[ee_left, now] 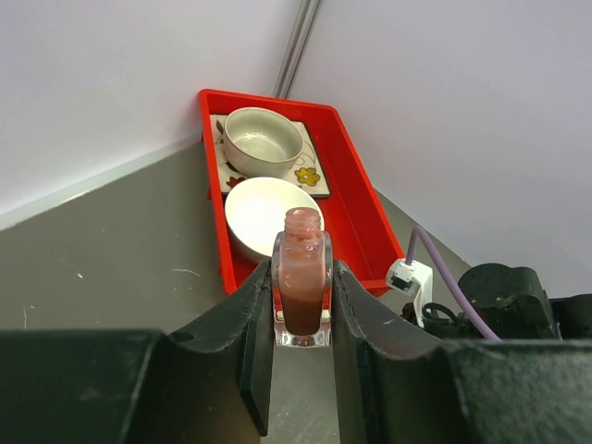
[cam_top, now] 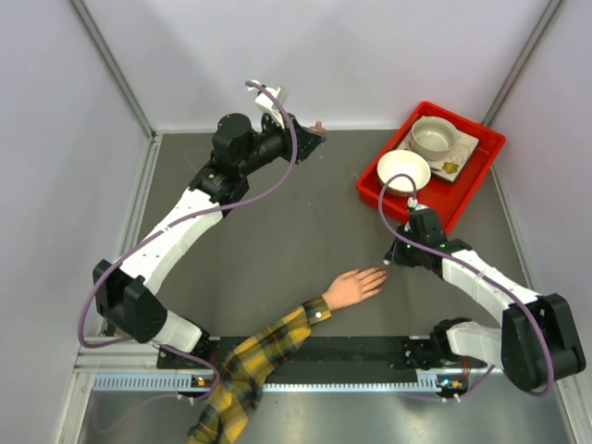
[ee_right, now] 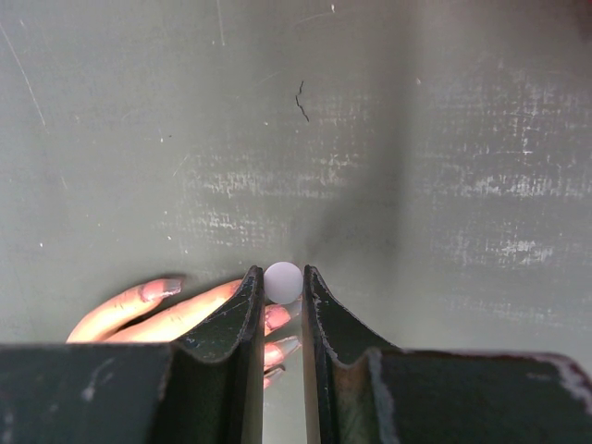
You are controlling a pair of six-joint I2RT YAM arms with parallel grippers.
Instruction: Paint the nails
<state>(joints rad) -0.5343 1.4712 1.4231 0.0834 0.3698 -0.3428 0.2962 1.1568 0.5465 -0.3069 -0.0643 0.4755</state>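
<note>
Nails: sitting at the fingertips of the mannequin hand, which is lying flat on the dark surface, fingers pointing toward the right arm. The plaid sleeve is trailing back toward the near edge. In the right wrist view, the few nails that can be seen are showing a pinkish tint. Whether every nail is coated cannot be told, as some are being hidden under the tool.

Right tool: being held low, directly over the fingertips. It is nearly closed, pinching a small white knob. This is judged to be the top of the brush cap. The bristles are out of sight below, so contact with a nail cannot be confirmed. The downward pose is judged to be letting the brush reach the nails from above.

Left tool: raised at the far side of the surface, well apart from the hand. It is clamped on the polish bottle, which is being kept upright with its neck uncapped, probably so nothing spills and the brush can be dipped again.

Beyond: a red tray at the far right is holding a white bowl and a cream bowl on a flowered plate. These are not being used.
</note>
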